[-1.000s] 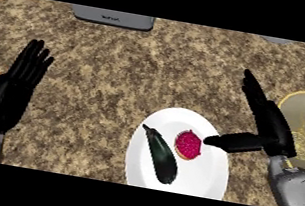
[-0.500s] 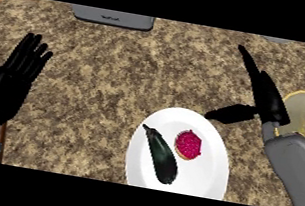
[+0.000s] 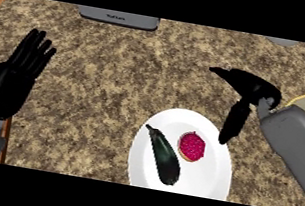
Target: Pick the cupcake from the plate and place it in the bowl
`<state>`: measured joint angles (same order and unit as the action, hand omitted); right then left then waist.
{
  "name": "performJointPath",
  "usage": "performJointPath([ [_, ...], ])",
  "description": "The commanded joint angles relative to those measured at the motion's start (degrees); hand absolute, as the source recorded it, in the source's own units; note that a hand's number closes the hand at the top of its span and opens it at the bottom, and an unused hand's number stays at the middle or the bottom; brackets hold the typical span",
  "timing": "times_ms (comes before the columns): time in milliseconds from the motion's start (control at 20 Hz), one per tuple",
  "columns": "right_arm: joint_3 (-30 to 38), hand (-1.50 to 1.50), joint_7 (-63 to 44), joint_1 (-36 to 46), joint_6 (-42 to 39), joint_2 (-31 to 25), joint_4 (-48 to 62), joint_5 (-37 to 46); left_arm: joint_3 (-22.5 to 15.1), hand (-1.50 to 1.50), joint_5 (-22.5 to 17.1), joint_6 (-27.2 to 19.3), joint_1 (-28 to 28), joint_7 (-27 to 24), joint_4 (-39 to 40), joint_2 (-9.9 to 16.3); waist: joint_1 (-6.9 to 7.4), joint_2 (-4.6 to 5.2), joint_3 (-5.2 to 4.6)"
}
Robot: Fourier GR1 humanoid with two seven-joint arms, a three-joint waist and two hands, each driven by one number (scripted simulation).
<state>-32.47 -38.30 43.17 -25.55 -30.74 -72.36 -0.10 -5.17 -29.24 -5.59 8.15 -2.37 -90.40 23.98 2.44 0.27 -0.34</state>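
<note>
Approach step: right robot hand (image 3: 246, 90) hung unclenched, holding nothing, beside round white plate (image 3: 211, 182); next: lower onto pink-topped cupcake (image 3: 192, 146), pinch.

Left hand (image 3: 16, 77) at the view's left edge, resting open: fingers straight and spread, pointing up, palm side toward the middle, grey forearm below it at the lower left corner. Right hand (image 3: 247, 90) at upper right, bent over at the wrist, fingers bunched and pointing left at the top, thumb hanging straight down, nothing held. Right grey forearm runs from the lower right edge up and left to that wrist.
</note>
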Motion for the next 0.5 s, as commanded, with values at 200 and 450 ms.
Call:
performJointPath([
  [200,1.1,-1.5,-20.03,10.87,-15.19,10.01,3.99,-12.02,0.26,0.0,1.88,-1.5,1.19,0.6,1.52,-1.79,-2.06,-0.35,0.28],
  [450,0.61,-1.5,-24.2,7.47,-12.52,9.93,-0.59,-12.53,2.81,0.0,0.14,-0.08,-2.05,1.61,-1.85,-1.27,-2.54,-0.53,0.31],
])
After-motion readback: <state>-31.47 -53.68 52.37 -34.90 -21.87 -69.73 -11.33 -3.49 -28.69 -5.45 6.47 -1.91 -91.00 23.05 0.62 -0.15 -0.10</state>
